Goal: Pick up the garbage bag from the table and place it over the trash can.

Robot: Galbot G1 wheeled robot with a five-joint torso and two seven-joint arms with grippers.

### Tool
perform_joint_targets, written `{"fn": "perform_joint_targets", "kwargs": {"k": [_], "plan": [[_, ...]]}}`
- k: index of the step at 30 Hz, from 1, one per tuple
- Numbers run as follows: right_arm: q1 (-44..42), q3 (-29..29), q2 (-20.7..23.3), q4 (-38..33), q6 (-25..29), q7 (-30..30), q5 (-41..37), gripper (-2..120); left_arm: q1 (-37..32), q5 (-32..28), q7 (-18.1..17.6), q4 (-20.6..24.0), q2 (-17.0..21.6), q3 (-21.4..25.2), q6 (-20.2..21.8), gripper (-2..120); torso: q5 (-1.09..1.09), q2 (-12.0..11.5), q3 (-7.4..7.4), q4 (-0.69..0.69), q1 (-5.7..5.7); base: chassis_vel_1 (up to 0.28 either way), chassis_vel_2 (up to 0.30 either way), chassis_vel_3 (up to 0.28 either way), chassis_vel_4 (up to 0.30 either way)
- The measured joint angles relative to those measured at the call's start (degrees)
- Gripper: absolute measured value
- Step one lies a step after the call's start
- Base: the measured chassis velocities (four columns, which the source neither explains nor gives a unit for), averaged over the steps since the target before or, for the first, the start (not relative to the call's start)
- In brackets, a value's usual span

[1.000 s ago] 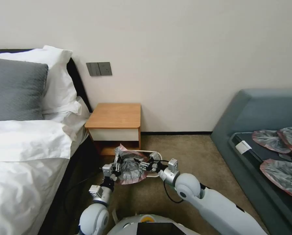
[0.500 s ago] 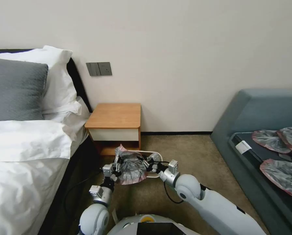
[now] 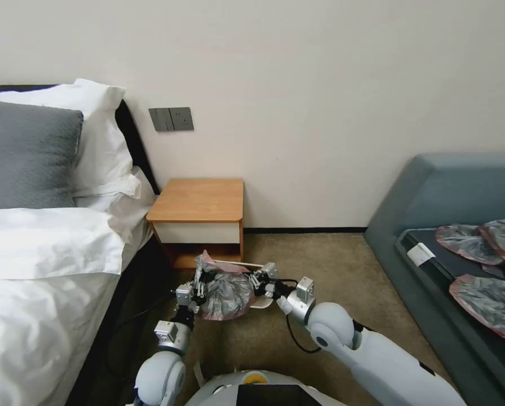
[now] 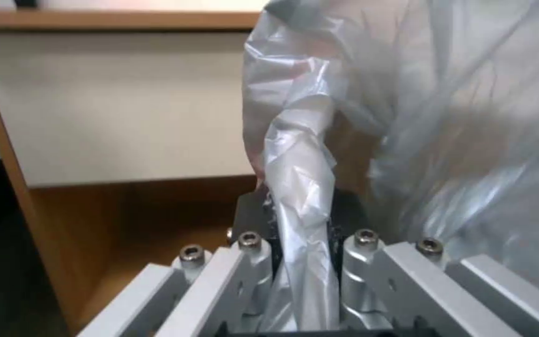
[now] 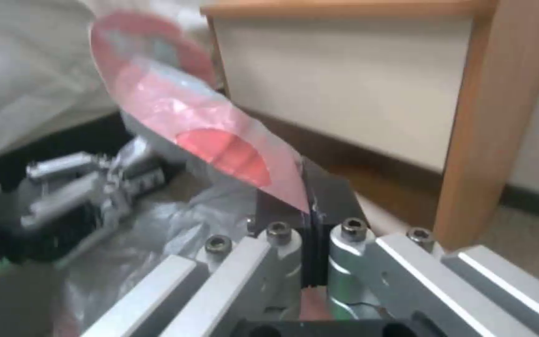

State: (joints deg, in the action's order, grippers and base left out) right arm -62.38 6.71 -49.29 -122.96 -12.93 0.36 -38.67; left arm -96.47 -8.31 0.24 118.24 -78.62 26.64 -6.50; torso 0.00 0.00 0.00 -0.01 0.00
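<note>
The garbage bag (image 3: 225, 293), crinkled silver-grey with a pink-red rim, hangs stretched between my two grippers just in front of the table (image 3: 199, 200). My left gripper (image 3: 200, 282) is shut on a twisted strand of the bag (image 4: 301, 187). My right gripper (image 3: 256, 280) is shut on the bag's pink rim (image 5: 220, 140). The bag sits over the cream-white trash can (image 3: 265, 302), which stands on the carpet; little more than its rim shows beside and behind the plastic. The right wrist view also shows the left gripper (image 5: 76, 187) across the bag.
A bed (image 3: 44, 259) with white linen and a grey pillow borders the left. A grey-blue sofa (image 3: 450, 225) on the right carries several more bags (image 3: 489, 299). Open carpet (image 3: 326, 265) lies between the sofa and the bin.
Both grippers have carried the bag slightly down. It now bunches fuller and hides more of the trash can's rim. The right arm has shifted a little to the right.
</note>
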Motion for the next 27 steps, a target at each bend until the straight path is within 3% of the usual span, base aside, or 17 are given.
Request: {"fn": "perform_joint_targets", "kwargs": {"k": [7,9,13,21,27], "plan": [[1.3,-2.8,0.9,0.0,0.5,-0.4,-0.1,0,0.1,5.0,2.4,-1.7,-0.2,1.2,-6.0,8,0.0,0.0,0.0,0.0,0.0,0.0,0.0,0.0,0.0],[1.4,-3.7,1.4,0.5,0.6,-0.4,-0.1,0,0.4,6.3,3.4,-2.5,-0.5,2.2,-9.5,8,0.0,0.0,0.0,0.0,0.0,0.0,0.0,0.0,0.0],[1.4,-4.9,2.5,1.7,0.9,-0.8,0.3,0,0.5,5.5,4.9,-2.9,-0.5,3.3,-14.0,8,0.01,0.0,0.0,0.0,0.0,0.0,0.0,0.0,0.0],[0.7,-7.2,4.7,3.4,1.2,-1.3,1.3,0,0.5,0.2,8.8,-2.6,-0.2,4.6,-17.8,8,0.01,0.0,0.0,0.0,0.0,0.0,0.0,0.0,0.0],[-0.9,-9.8,6.4,3.9,1.6,-2.1,2.3,0,0.4,-0.8,9.4,-2.7,-0.2,4.7,-18.4,8,0.0,0.0,0.0,0.0,0.0,0.0,0.0,0.0,0.0]]}}
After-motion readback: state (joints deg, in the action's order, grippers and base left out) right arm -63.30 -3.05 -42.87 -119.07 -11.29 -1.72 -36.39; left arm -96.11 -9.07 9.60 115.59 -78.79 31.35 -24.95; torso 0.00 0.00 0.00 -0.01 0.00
